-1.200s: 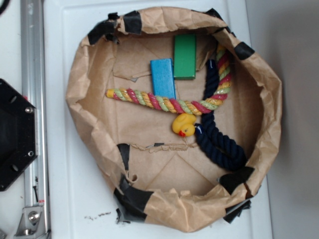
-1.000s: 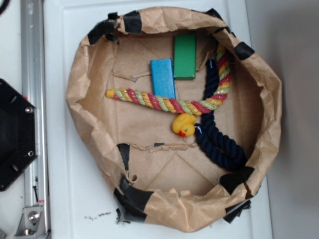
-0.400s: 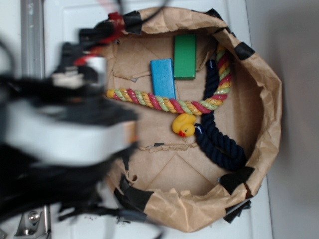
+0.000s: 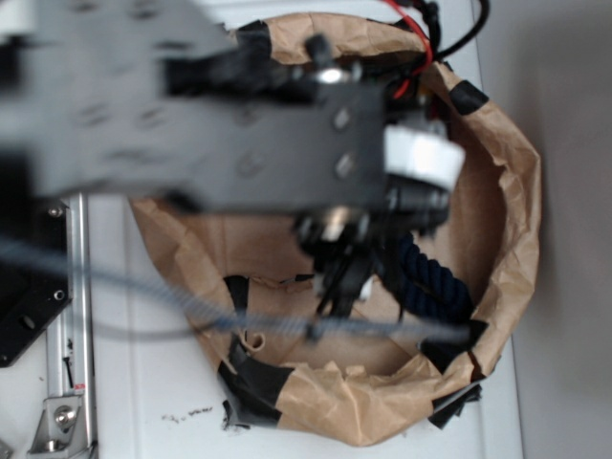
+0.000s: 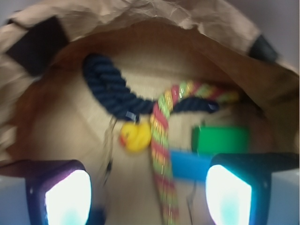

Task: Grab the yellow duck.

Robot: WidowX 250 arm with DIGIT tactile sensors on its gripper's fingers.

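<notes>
Your claw (image 5: 149, 187) is spread wide: in the wrist view its two fingers (image 5: 58, 192) sit at the lower left and lower right corners of the frame with a broad gap between them, holding nothing. The duck (image 5: 134, 136) lies above that gap, a little left of centre, on the floor of the paper bag (image 5: 140, 18). It is just beside the striped rope (image 5: 161, 140), which runs from the bottom centre up and then bends right. A dark rope (image 5: 110, 91) curls from the upper left down to the duck's top edge and looks to be touching it, though the picture is too blurred to be sure. To the right of the striped rope you have a blue block (image 5: 190, 165) low down and a green block (image 5: 220, 139) just above it, both partly behind the right finger.

In the exterior view, the arm (image 4: 191, 105) fills the upper left and centre of the frame and covers most of the bag's (image 4: 507, 191) inside, so you cannot see the duck there. The claw's tips (image 4: 339, 282) show blurred at the centre, just left of a loop of the dark rope (image 4: 426, 282). The bag sits on a white tabletop (image 4: 143, 382), with a metal rail (image 4: 72, 316) along the left edge.
</notes>
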